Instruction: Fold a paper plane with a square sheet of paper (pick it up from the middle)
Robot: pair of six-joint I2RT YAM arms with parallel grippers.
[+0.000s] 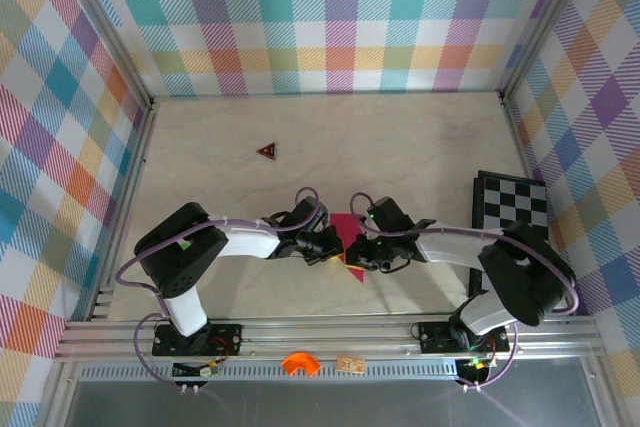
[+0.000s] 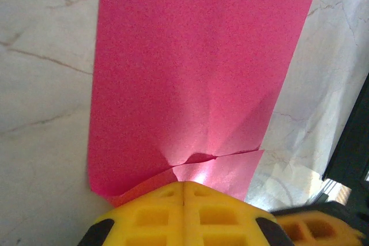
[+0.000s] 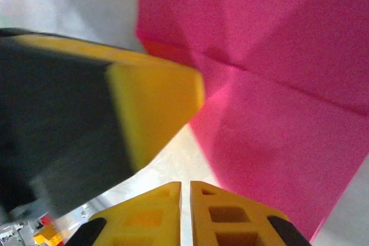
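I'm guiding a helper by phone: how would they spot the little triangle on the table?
On the pale table walled by pastel plaid, look left of centre, toward the back wall. The small triangle lies alone on bare tabletop: dark red and tiny, unlike the bigger magenta paper nearer the front or the black-and-white checkerboard at the right edge.

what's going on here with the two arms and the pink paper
Both arms meet in the middle over the square sheet of paper, which already shows creases. The left gripper is shut on one edge, puckering the paper there. The right gripper sits close beside it, jaws only a crack apart with nothing between them. No plane shape yet.
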